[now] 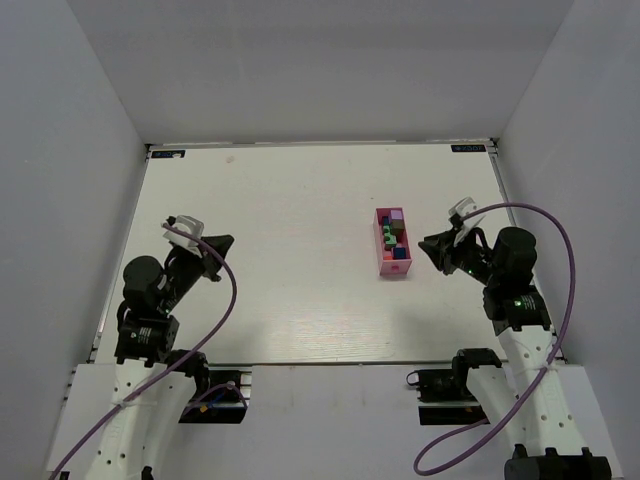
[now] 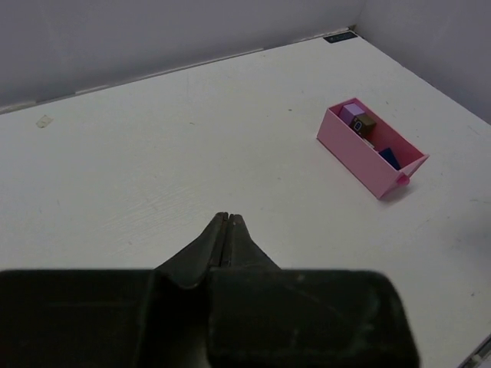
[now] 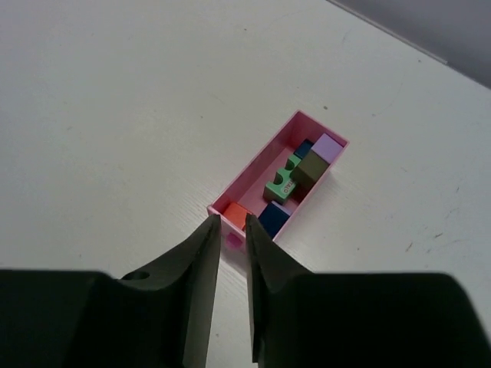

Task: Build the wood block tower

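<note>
My right gripper [image 3: 232,230] is open just a little. There is a thin gap between its 2 fingers, and it holds nothing. It hangs above the table [image 3: 100,115] and touches no block. My left gripper [image 2: 229,219] is shut tight, with its 2 fingers pressed together, and it is empty too.

The blocks [image 3: 288,184] all lie inside the pink tray [image 3: 252,167]. No tower is built yet. In the right wrist camera the tray starts just past my fingertips and runs away, up and to the right. The orange block [image 3: 235,216] is at the end closest to me, almost in line with the gap. Beside it is a blue block [image 3: 273,218]. Then come a green block [image 3: 281,186], a brown block [image 3: 311,170] and a lilac block [image 3: 328,146] at the far end.

From the top camera, the long side of the tray points away from the arm bases. The right gripper sits just beside the tray, on its right, by the near end. The left gripper is well apart from it, across the table.

So I think the right arm should go first. I think I must open the fingers wider before I reach down for the orange block.
</note>
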You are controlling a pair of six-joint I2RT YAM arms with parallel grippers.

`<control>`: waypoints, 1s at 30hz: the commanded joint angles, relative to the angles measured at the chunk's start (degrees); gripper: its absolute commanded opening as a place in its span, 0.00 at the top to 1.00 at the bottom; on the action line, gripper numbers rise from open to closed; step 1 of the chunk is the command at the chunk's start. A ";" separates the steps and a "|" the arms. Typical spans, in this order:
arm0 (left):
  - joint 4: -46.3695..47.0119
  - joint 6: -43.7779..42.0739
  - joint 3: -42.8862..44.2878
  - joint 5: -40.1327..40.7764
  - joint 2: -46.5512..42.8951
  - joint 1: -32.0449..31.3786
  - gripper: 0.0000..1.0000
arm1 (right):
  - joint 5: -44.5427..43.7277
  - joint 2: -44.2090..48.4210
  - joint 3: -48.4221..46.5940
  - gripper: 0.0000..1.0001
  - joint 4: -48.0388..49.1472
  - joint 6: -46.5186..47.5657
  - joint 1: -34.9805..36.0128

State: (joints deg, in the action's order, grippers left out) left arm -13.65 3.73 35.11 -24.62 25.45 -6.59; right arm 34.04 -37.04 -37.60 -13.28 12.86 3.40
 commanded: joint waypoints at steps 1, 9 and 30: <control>0.91 0.76 -0.31 -0.34 2.66 -0.18 0.91 | -1.60 -1.80 -1.76 0.76 -0.70 3.57 0.03; -2.86 3.30 2.14 3.70 9.24 -0.18 0.10 | -10.20 -12.51 -10.64 0.39 -4.91 4.80 0.56; -6.21 2.69 5.84 1.51 17.44 -0.18 0.24 | -27.45 -45.30 -20.48 0.47 -2.98 1.99 10.22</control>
State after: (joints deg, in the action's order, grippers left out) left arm -19.70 6.33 39.83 -21.91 43.99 -6.59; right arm 9.89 -80.51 -54.15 -18.15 15.86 12.67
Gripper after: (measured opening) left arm 0.764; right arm 0.530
